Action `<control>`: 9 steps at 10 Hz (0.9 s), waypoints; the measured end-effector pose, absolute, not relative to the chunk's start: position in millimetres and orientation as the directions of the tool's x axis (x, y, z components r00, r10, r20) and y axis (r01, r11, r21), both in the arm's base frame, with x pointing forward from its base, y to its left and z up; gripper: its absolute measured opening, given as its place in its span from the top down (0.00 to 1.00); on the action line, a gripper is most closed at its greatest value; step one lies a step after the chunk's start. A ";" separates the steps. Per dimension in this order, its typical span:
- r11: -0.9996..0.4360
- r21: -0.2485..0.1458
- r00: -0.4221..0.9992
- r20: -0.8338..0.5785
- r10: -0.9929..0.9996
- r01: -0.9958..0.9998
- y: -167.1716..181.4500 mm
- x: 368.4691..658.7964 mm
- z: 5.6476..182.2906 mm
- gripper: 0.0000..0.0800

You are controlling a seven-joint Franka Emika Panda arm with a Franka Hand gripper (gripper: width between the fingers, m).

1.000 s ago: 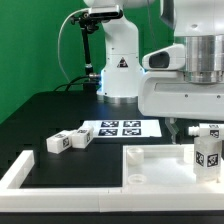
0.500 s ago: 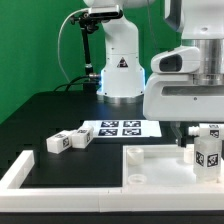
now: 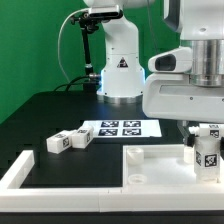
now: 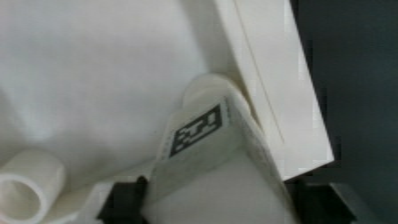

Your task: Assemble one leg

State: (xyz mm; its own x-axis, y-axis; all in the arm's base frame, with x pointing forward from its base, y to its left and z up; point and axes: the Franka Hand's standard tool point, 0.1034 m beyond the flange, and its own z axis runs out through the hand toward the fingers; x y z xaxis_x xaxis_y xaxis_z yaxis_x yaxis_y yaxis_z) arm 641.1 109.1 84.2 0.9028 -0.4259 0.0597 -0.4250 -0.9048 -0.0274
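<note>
Black table (image 3: 40, 115) carries a large white panel (image 3: 150, 170) at the front. Marker board (image 3: 122, 128) lies flat behind the panel. Two loose legs (image 3: 68, 140) lie beside the marker board, toward the exterior view's left. Gripper (image 3: 196, 143) sits low over the panel, fingers (image 4: 125, 200) closed against both sides of an upright tagged leg (image 4: 217, 150) standing on the panel near its raised edge.

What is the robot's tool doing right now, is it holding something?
Tool: closed on the leg, one finger on each side of it. In the exterior view the leg partly covers the tool.
</note>
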 end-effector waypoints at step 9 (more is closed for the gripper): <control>0.088 -0.068 -0.087 -0.023 -0.996 -0.994 117.7 640.4 82.4 0.52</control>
